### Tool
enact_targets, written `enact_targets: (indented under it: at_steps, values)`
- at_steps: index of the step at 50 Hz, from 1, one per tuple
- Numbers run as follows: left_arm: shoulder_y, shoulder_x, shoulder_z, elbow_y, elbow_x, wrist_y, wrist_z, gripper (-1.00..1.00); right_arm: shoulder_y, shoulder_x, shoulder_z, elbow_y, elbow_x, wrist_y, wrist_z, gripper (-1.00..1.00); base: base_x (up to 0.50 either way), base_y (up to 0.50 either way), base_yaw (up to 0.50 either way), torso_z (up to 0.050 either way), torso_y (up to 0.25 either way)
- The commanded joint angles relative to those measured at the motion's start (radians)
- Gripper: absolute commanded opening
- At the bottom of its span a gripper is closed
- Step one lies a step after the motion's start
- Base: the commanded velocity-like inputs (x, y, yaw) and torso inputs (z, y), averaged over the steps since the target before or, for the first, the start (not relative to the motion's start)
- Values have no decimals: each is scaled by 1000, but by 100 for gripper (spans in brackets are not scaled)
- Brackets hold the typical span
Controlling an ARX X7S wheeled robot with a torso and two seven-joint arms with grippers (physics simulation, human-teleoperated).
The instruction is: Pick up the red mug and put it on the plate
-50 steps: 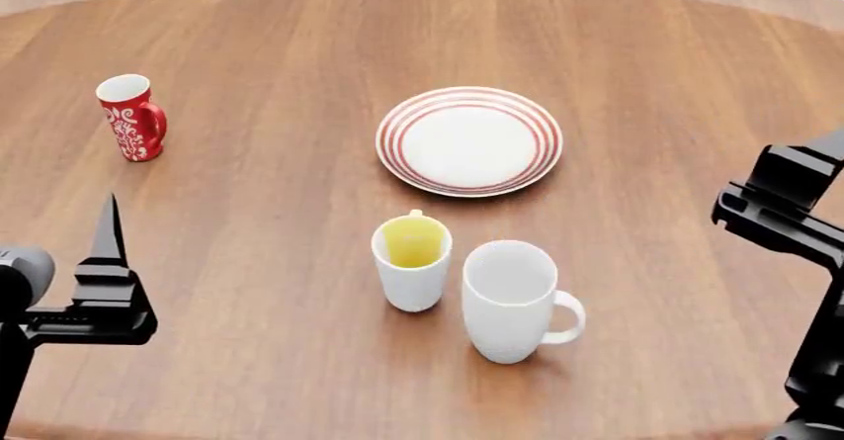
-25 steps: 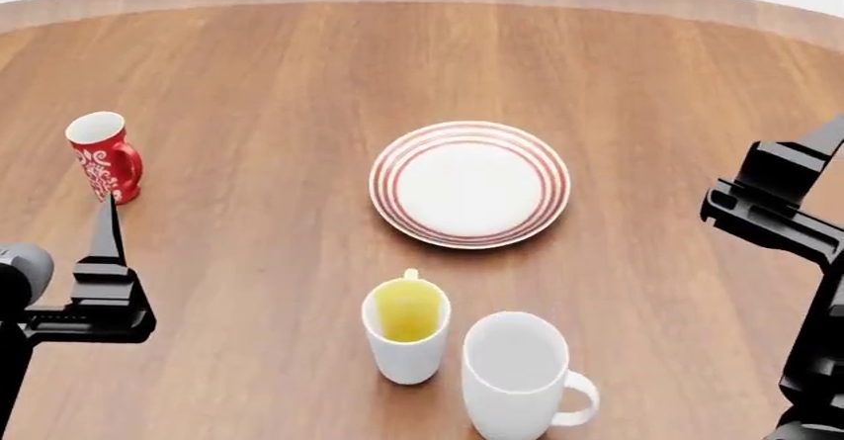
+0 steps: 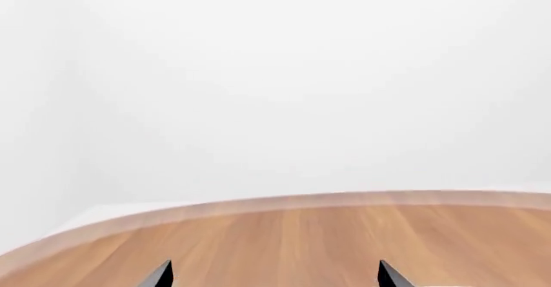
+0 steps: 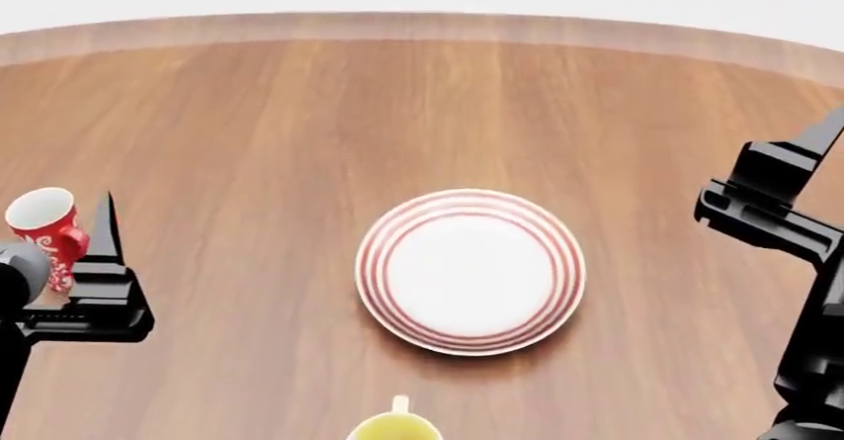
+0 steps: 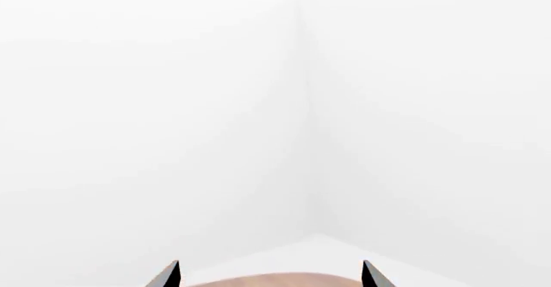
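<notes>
The red mug [image 4: 40, 224], patterned in white, stands upright at the far left of the wooden table [image 4: 395, 114]. My left gripper [image 4: 106, 227] stands just in front of it and hides its right side. The plate [image 4: 469, 270], white with red rings, lies bare near the middle. My left gripper [image 3: 273, 275] is open over bare wood, nothing between its fingertips. My right gripper [image 4: 820, 138] hangs at the right edge, well apart from the plate. In its own wrist view the right gripper [image 5: 270, 275] is open and faces a white wall.
The rim of a white mug with a yellow inside [image 4: 395, 426] shows at the bottom edge, in front of the plate. The table's curved far edge [image 3: 301, 203] runs across the back.
The head view has shifted forward: the plate and red mug slid down the frame, the plain white mug left it, and the yellow mug nearly has. Both grippers keep their places in frame.
</notes>
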Motion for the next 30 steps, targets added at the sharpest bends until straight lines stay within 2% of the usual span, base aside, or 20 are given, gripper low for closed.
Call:
enact_targets:
  at_steps: [1,30]
  values:
    - [0,-5,1,0,-6,2,-5,100,0,3,-4,1,4,-1,5,100,500,0,0,0,0]
    - [0,-17,5,3,-19,2,-21,100,-3,13,-13,2,15,-3,15,100,500,0,0,0,1]
